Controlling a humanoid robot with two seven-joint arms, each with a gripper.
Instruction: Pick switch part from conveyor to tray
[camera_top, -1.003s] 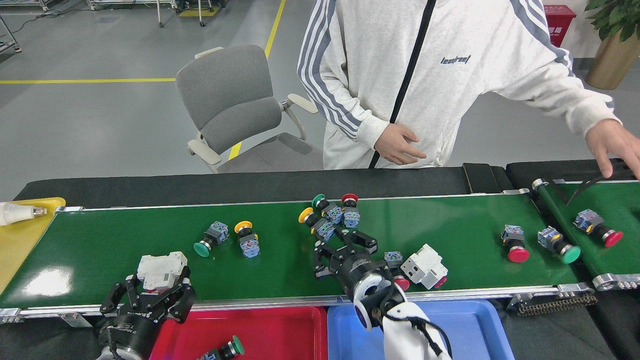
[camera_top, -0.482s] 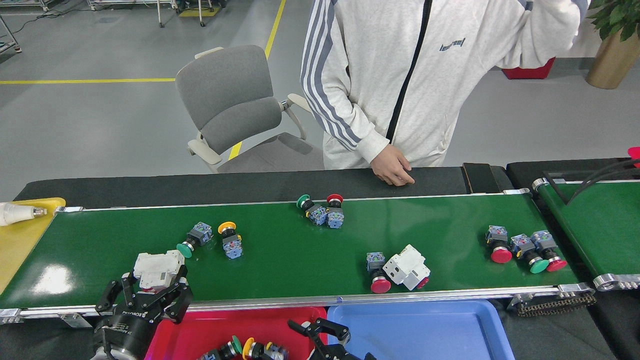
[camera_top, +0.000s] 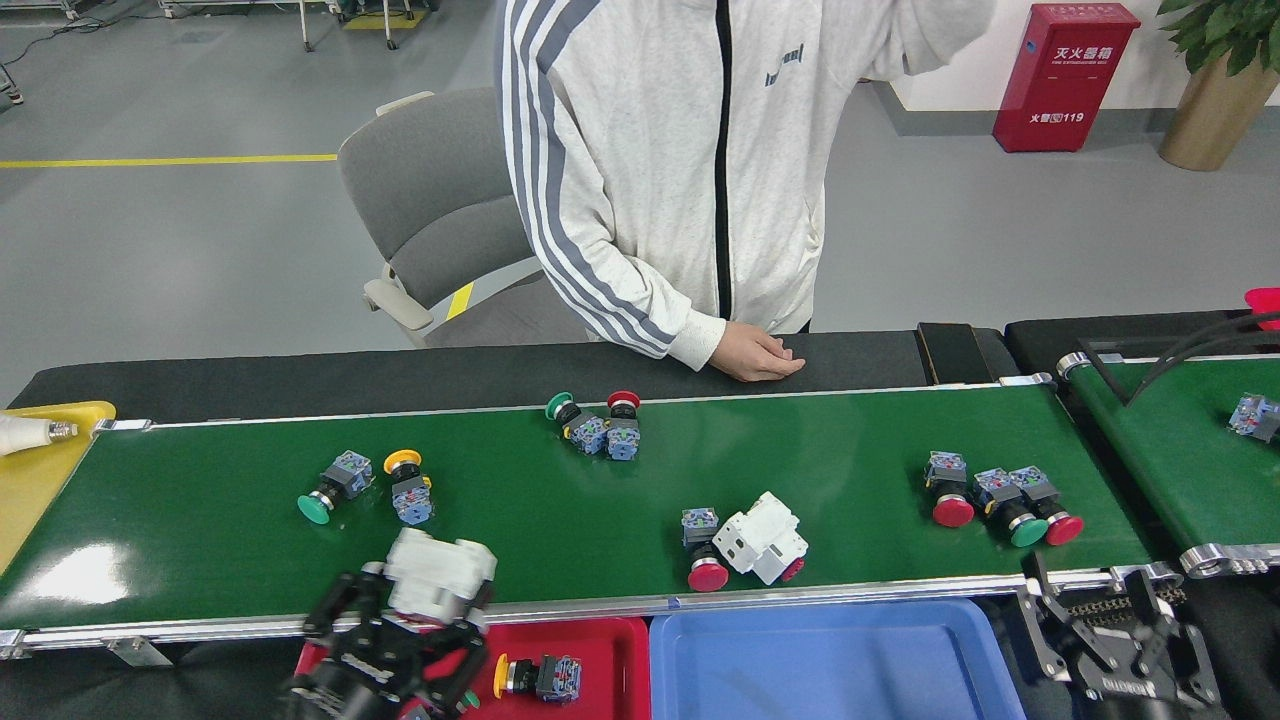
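As it sits in the left claw (camera_top: 425, 625), closed on it: white breaker (camera_top: 440, 574), rigid plastic, light, prob. slippery; grip flat sides. Right claw (camera_top: 1115, 640) open, empty.

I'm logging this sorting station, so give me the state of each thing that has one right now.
left gripper: shut on white switch part
right gripper: open, empty
red tray: holds a yellow button switch
blue tray: empty
conveyor: carrying switches
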